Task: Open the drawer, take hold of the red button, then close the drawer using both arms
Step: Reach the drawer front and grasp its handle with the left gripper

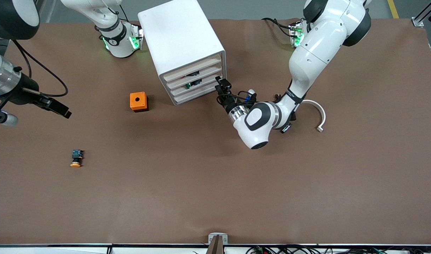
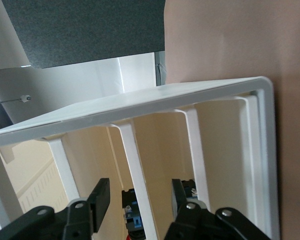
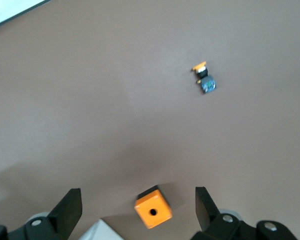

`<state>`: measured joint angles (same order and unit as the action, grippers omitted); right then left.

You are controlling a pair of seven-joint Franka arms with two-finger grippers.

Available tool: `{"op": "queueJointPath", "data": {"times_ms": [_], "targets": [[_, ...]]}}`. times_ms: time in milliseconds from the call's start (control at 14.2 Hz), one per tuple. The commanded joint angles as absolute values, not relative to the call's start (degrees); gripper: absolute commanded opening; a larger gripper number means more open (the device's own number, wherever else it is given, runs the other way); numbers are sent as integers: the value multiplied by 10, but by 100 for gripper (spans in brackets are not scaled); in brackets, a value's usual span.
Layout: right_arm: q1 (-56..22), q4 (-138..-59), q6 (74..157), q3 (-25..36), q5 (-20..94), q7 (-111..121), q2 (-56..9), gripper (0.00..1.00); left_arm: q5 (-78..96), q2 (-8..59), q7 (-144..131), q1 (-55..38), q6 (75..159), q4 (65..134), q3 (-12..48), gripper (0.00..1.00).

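White slatted drawer shut in cabinet, button inside — partly hidden

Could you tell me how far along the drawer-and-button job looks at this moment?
Nothing is finished: all slat-fronted drawers of the white box cabinet sit closed. In hand: the left gripper, fingers open, is at the drawer fronts. The right gripper, also open, waits over bare table. Opening, grabbing the button and closing remain.

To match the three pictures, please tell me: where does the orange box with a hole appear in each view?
Front view: orange box on the table beside the white cabinet, toward the right arm's end.
Left wrist view: not in it.
Right wrist view: between the right gripper's fingers, at.
Shared landmark: orange-capped button.
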<state>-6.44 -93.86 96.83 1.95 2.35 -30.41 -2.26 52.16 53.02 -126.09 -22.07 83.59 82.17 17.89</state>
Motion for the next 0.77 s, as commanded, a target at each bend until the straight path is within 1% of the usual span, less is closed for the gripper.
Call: {"op": "queueJointPath", "data": {"times_ms": [0, 211, 281, 493, 563, 633, 704], "targets": [[-96, -936, 962, 22, 29, -402, -27, 100, 541, 537, -1274, -236, 828, 812, 181, 57], [-111, -935, 950, 22, 47, -473, -28, 100, 542, 541, -1275, -263, 828, 817, 181, 57], [-112, -934, 950, 22, 57, -494, -28, 100, 542, 544, -1275, -269, 828, 820, 181, 53], [-121, -933, 952, 22, 84, -555, -30, 100, 543, 543, -1276, -278, 824, 824, 182, 30], [-124, -933, 952, 22, 89, -568, -31, 100, 543, 543, -1279, -278, 824, 824, 181, 24], [-124, -933, 952, 22, 97, -579, -31, 100, 543, 544, -1287, -278, 824, 824, 182, 17], [-124, -933, 952, 22, 109, -591, -31, 100, 543, 544, -1291, -278, 824, 824, 181, 12]]}}
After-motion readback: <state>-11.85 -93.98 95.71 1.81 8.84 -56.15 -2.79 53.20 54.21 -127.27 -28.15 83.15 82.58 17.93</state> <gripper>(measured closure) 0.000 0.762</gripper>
